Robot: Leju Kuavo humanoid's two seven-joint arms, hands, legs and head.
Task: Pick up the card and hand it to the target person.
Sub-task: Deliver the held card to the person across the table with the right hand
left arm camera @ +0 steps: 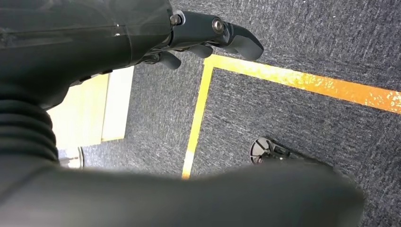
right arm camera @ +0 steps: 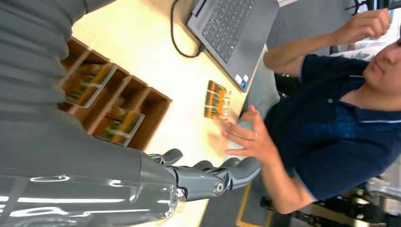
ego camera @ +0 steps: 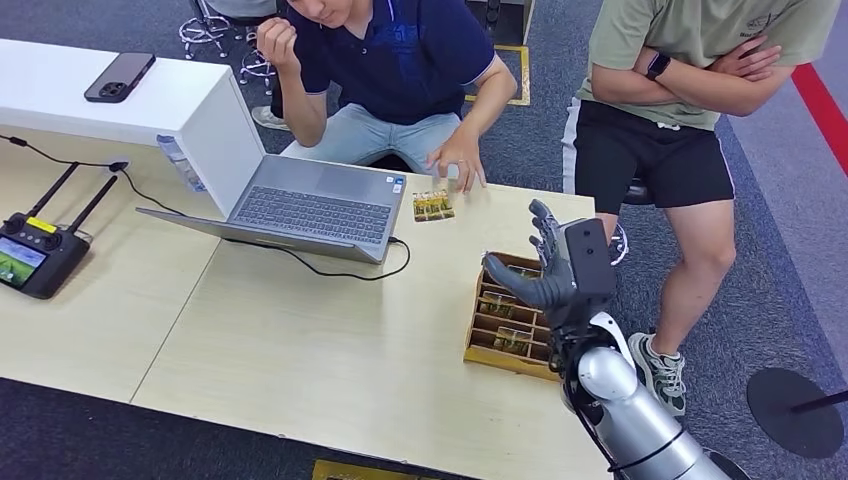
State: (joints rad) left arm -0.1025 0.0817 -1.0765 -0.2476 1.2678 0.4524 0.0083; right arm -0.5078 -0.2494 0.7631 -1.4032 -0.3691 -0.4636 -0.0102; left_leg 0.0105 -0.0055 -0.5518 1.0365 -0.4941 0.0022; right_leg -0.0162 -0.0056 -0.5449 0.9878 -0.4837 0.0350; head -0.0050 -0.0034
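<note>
In the head view the right hand (ego camera: pixel 553 272) hovers in the lower right of the frame, above the wooden slotted box (ego camera: pixel 489 352) that sits on the table (ego camera: pixel 300 340); its fingers are spread wide and it holds nothing, which the right wrist view confirms, the fingers (right arm camera: pixel 236 168) extended with open air around them. A card (ego camera: pixel 433 206) lies flat on the table up and to the left of that hand, near the centre of the frame, just beside the laptop's (ego camera: pixel 300 205) front corner and just short of the seated person's hand (ego camera: pixel 458 162), which rests on the table edge beyond it. More cards stand in the slots of the box directly below the hand. The card on the table looks roughly rectangular, its longer side running left to right across the head view, though the difference is slight. The right hand is plainly the nearer one: the left hand (left arm camera: pixel 208 40) hangs over carpeted floor with yellow tape lines, well away from the table, its fingers loosely curled on nothing. Which card the task means is a judgement; the box cards lie closest, straight beneath the open palm.
</note>
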